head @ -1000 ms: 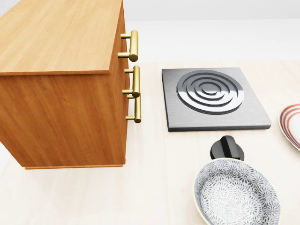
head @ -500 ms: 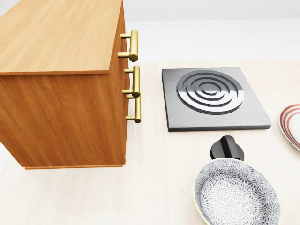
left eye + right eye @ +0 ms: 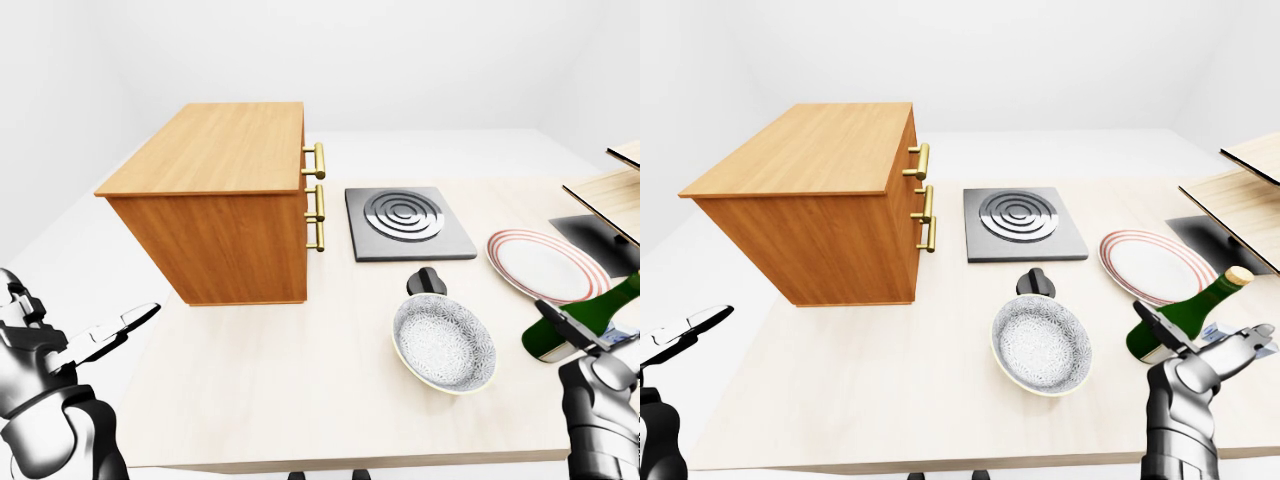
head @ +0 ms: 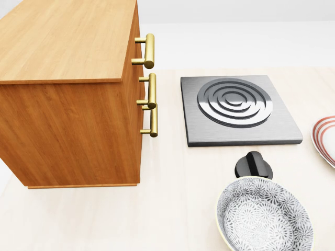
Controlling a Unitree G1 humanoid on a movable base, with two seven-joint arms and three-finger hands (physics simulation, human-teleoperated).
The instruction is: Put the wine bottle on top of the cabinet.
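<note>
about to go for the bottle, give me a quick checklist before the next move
1. Bottle in view: ok, lying tilted at the table's right edge, neck toward upper right.
2. Right hand at the bottle: ok, fingers open beside its base, not closed round it.
3. Grip secured: not ok.
4. Cabinet top free: ok, nothing on it.
5. Path to cabinet: cannot tell; bowl, knob and plate lie between.
6. Left hand out of the way: ok, open, far left.

Bowl (image 3: 1040, 344) and plate (image 3: 1153, 264) apparently flank open table (image 3: 890, 370).
</note>
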